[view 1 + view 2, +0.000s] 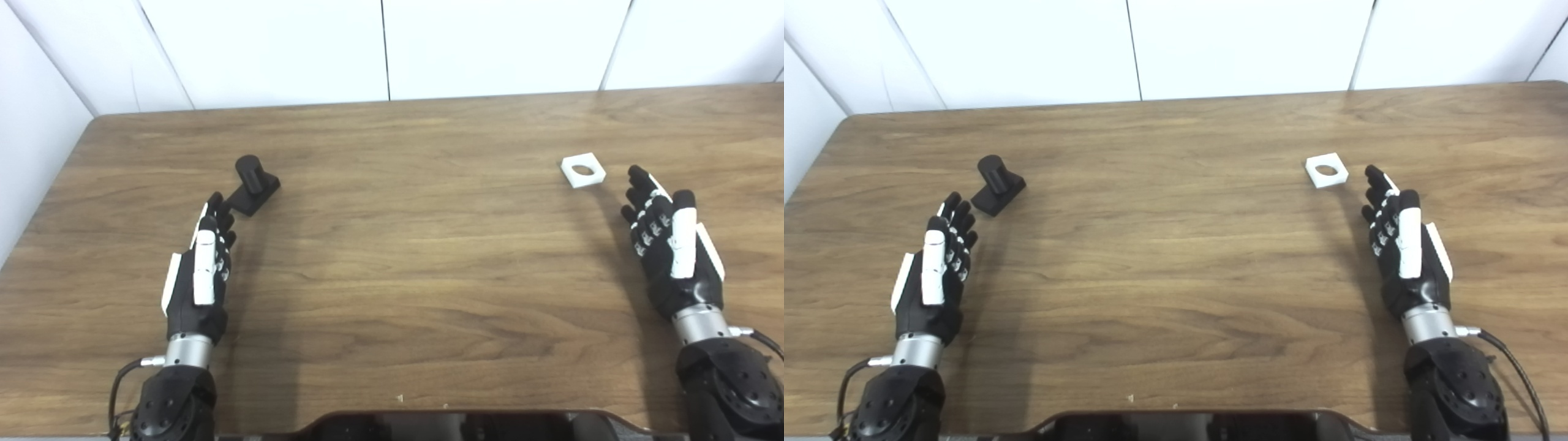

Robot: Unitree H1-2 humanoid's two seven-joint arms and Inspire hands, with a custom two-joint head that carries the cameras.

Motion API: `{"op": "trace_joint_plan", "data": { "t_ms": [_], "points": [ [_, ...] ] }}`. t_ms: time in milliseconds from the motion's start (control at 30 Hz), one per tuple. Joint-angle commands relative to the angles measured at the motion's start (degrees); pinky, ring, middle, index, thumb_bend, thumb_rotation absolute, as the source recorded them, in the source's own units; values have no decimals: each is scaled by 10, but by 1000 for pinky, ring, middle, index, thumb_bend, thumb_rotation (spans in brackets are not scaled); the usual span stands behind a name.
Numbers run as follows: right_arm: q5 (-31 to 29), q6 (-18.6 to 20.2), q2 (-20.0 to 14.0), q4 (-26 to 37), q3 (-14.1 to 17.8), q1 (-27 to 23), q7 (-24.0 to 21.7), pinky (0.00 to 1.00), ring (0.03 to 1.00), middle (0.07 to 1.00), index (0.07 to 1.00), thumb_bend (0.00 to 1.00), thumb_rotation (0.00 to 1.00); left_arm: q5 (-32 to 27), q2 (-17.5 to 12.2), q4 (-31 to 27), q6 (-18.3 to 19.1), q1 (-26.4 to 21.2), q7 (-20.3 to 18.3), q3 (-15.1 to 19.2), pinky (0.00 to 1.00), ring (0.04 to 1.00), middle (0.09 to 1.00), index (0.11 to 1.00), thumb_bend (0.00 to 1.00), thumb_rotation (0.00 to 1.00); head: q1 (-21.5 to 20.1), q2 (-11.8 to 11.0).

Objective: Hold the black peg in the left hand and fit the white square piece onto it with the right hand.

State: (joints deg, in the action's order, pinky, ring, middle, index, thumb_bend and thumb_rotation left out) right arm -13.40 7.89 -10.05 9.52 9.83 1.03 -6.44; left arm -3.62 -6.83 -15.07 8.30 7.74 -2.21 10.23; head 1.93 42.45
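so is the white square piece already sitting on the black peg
No, the white square piece lies flat on the table near the right hand, far across from the black peg by the left hand.

Two robot arms with matching humanlike hands. The left hand point(197, 275) and the right hand point(670, 245) are black, each with a long white plate along the thumb, a white panel on the outer side and small white patches on the fingers point(644, 211). Each hand joins its forearm through a polished silver wrist cuff point(188, 350). The forearm casings point(1454, 383) are matte black and studded with small round screw holes. A thin black cable point(1516, 370) loops out from beside each wrist.
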Motion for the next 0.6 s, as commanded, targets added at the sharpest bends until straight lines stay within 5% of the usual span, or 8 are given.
{"op": "trace_joint_plan", "data": {
  "t_ms": [0,167,300,567],
  "points": [
    [-4,-29,-4,6,1,-22,-5,1000,1000,982,914,664,1000,56,-16,-29,4,-17,22,-6,1000,1000,1000,1000,545,726,1,-1],
    [-4,-34,-3,-1,1,-23,-5,1000,1000,978,909,667,1000,187,-24,-54,51,-43,55,-28,979,1000,1000,999,537,580,3,-4],
    [-3,-38,-3,-5,0,-22,-5,1000,1000,975,902,670,1000,276,-26,-61,82,-70,78,-41,960,987,999,974,629,459,6,-5],
    [-3,-52,-5,-18,-1,-22,-9,1000,1000,973,906,670,1000,367,-32,-38,96,-116,110,-50,957,1000,993,954,745,364,7,-10]
  ]
}}
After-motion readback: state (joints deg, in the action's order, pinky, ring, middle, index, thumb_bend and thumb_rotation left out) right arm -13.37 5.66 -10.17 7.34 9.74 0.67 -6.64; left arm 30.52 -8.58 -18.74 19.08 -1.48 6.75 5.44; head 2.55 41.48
